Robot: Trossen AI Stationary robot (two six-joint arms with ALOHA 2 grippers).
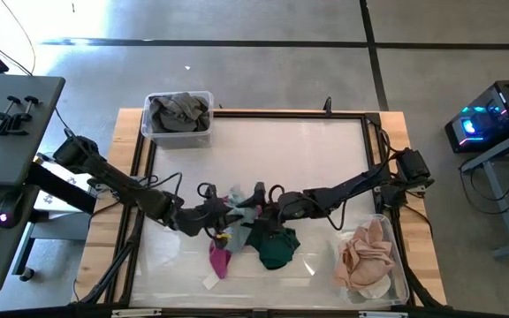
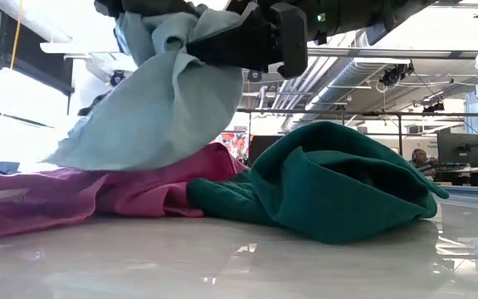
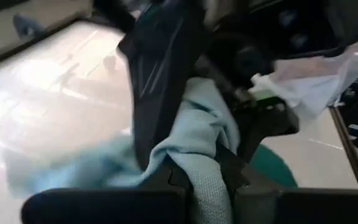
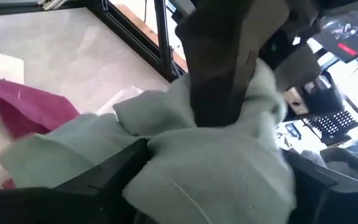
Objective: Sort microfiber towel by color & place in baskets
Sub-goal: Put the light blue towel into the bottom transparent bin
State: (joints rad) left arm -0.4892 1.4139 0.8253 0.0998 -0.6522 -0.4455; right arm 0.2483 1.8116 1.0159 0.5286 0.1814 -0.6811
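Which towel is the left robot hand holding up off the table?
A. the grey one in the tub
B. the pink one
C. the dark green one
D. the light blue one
D: in the low view the light blue towel hangs in the air from the left gripper, while the dark green towel and the pink towel lie flat on the table; the left gripper pinches it and the right gripper is part open around it.

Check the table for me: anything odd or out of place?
Yes: the left gripper is shut on, and the right gripper part open around, the same light blue towel, lifted above the pink towel and green towel.
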